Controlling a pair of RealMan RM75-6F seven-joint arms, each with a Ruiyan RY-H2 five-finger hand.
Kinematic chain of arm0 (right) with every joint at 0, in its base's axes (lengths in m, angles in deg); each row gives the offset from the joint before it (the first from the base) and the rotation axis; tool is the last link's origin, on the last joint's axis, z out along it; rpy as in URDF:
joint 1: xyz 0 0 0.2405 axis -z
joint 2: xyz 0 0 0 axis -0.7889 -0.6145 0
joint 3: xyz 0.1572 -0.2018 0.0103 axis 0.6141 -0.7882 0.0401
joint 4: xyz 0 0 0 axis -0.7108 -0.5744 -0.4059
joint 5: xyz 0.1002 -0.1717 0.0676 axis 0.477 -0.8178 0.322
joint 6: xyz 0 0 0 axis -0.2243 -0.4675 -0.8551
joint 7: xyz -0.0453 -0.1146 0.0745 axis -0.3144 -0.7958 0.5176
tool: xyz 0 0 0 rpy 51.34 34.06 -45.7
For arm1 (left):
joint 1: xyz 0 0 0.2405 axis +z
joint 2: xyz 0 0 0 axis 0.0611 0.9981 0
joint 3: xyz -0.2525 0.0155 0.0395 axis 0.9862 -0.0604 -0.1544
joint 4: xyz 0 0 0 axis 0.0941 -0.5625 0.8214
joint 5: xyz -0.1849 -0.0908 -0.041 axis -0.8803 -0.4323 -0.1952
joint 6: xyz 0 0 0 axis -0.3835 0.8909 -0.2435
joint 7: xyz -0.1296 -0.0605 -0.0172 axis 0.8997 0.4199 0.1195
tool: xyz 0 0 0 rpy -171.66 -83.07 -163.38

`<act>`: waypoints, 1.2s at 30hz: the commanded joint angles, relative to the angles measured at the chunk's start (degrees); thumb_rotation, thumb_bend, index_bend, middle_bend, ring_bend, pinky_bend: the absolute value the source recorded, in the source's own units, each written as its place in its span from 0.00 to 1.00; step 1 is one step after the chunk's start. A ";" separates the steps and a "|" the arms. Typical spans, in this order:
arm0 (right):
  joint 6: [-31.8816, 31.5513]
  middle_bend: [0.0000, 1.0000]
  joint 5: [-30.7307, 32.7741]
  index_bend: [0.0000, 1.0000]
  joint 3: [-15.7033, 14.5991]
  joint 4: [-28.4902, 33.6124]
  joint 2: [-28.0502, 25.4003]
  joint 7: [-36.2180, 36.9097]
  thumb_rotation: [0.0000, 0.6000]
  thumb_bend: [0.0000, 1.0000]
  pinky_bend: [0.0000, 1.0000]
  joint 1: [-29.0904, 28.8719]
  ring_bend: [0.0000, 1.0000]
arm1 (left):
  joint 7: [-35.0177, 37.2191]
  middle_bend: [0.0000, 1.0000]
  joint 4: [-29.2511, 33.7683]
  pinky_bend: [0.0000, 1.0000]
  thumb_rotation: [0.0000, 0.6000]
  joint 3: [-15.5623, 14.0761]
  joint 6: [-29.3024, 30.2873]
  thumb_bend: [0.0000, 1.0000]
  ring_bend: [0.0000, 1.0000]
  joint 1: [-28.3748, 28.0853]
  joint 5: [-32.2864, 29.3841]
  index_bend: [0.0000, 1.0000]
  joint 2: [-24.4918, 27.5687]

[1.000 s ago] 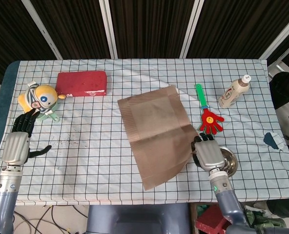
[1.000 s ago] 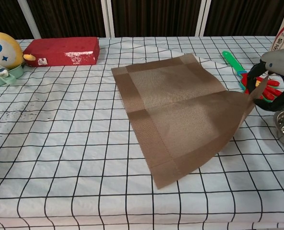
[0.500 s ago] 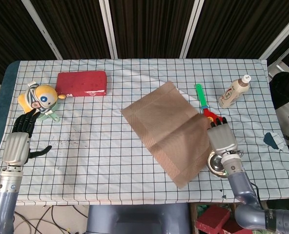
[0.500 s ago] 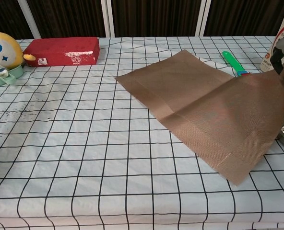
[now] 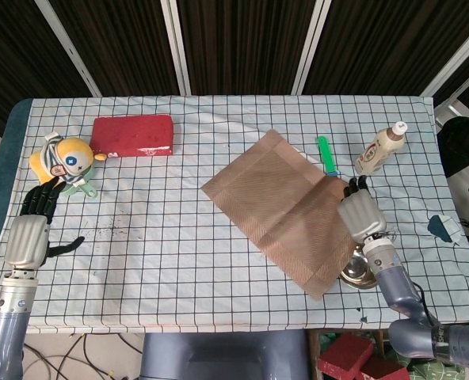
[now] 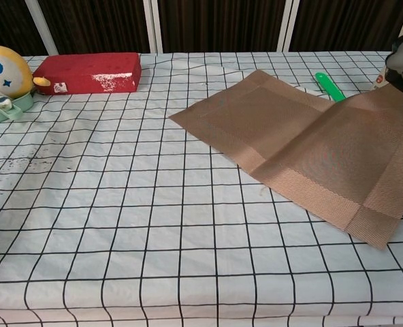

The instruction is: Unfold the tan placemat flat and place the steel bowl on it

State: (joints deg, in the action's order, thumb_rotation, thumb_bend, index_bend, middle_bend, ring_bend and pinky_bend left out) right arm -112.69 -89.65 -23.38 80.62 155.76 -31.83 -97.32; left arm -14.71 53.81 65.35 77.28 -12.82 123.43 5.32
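Presently the tan placemat (image 5: pixel 288 215) lies opened out on the checked tablecloth (image 5: pixel 155 237), its long axis running diagonally from the table's middle toward the near right edge. The far half rests flat; the near-right half appears raised, since the right hand (image 5: pixel 360 214) has hold of its right-hand edge, fingers closed over the fabric. How the grip is formed cannot be read from the chest view, where only a sliver of that hand shows at the frame's edge.

The steel bowl (image 5: pixel 361 271) sits just below the right hand, partly hidden under the placemat's lifted near corner. That overlap is the relation the coming move turns on: in my judgement the mat must settle clear of the bowl, toward the table's middle, before the bowl can go on top.

The right hand is much the nearer to both items. The left hand (image 5: pixel 30 231) rests well apart at the table's left edge, holding nothing, fingers loosely extended, beside the cartoon toy (image 5: pixel 64 162).

A green-handled clapper (image 5: pixel 326 155) lies partly beneath the mat's far-right edge.
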 commanded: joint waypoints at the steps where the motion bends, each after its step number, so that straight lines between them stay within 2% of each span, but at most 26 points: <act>1: -0.08 0.20 -3.21 0.64 -1.48 -1.82 0.07 0.04 1.00 0.24 0.17 -0.18 0.15 | -0.11 0.00 -0.03 0.05 1.00 -0.01 0.02 0.01 0.00 -0.01 0.02 0.00 -0.08; 6: -1.95 0.06 -3.39 0.11 -1.42 -1.68 0.62 0.44 1.00 0.16 0.17 0.65 0.09 | -0.61 0.00 -0.04 0.05 1.00 0.01 0.16 0.01 0.00 0.02 -0.07 0.00 -0.33; 8: -3.07 0.02 -3.61 0.02 -1.32 -1.17 0.66 0.53 1.00 0.13 0.17 1.08 0.07 | -0.80 0.00 -0.02 0.05 1.00 0.04 0.23 0.01 0.00 0.04 -0.12 0.00 -0.44; 14: -7.67 0.00 -4.06 0.00 -0.71 2.06 -0.50 1.94 1.00 0.11 0.17 3.37 0.05 | -1.85 0.00 -0.01 0.05 1.00 0.06 0.23 0.01 0.00 0.04 -0.49 0.00 -0.90; 20: -12.40 0.00 -6.73 0.00 -0.07 5.90 -2.67 8.36 1.00 0.11 0.17 7.12 0.05 | -3.24 0.00 0.25 0.05 1.00 -0.10 0.22 0.01 0.00 -0.05 -0.30 0.00 -0.99; 25: -18.45 0.00 -10.64 0.00 0.92 7.53 -3.54 19.72 1.00 0.10 0.17 12.64 0.04 | -6.43 0.00 1.78 0.05 1.00 -0.40 -0.31 0.01 0.00 -0.43 -0.15 0.00 -0.47; 29: -24.86 0.00 -14.96 0.00 1.48 5.65 -3.16 29.12 1.00 0.09 0.17 18.03 0.03 | -10.77 0.00 3.48 0.05 1.00 -0.55 -0.88 0.01 0.00 -1.18 0.18 0.00 -0.24; 36: -31.36 0.00 -18.42 0.00 3.82 3.01 -2.96 43.48 1.00 0.07 0.17 24.61 0.03 | -17.77 0.00 6.18 0.05 1.00 0.93 -4.07 0.01 0.00 -4.42 -0.70 0.00 0.09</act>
State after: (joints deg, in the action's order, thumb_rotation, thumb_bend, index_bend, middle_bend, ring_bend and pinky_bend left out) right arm -140.64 -105.98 -20.98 85.03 152.73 6.11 -76.23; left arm -31.11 59.07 65.70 74.23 -16.20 123.13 5.26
